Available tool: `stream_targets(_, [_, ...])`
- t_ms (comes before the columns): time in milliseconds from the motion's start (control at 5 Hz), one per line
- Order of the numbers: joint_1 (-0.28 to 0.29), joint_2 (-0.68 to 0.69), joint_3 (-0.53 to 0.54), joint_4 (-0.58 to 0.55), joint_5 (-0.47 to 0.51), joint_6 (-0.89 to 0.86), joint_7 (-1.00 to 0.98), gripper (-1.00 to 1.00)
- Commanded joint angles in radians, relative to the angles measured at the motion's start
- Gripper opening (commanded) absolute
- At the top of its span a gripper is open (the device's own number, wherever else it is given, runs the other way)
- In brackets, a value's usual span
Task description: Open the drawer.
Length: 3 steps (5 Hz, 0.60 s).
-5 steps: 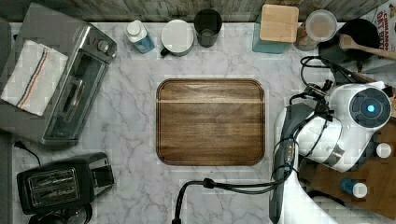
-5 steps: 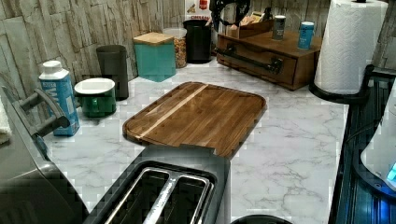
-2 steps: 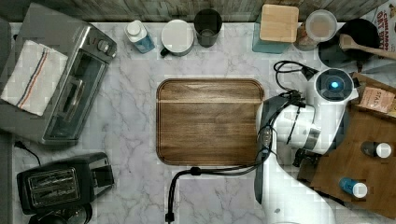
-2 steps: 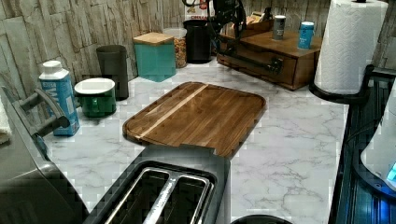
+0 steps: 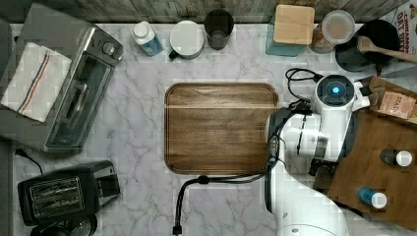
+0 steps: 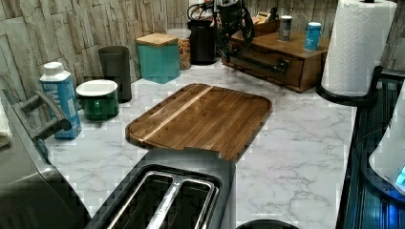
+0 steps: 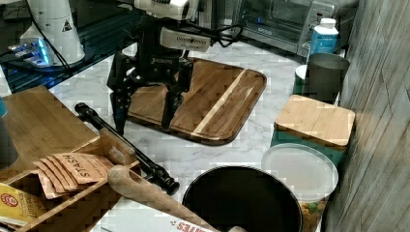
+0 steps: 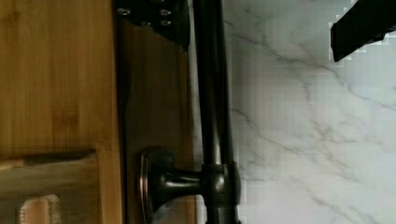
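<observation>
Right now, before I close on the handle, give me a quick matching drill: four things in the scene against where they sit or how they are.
Things:
1. gripper
2. drawer
3. cutting board
4. paper towel roll

Place or state:
A. middle of the marble counter
B. shut, bar handle across its front
C. open, fingers astride the bar handle
D. upright, at the left view's right of the drawer

Pairs: 1-C, 2-B, 3-A, 4-D

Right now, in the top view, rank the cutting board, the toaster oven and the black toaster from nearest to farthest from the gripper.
The gripper sits at the top view's right.
1. Cutting board, centre.
2. Black toaster, lower left.
3. Toaster oven, upper left; too close to the toaster to call.
</observation>
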Motion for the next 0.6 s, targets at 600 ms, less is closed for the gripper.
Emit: stream_targets(600, [-0.089, 0.058, 0.038, 0.028, 0.147, 0.094, -0.032, 1.0])
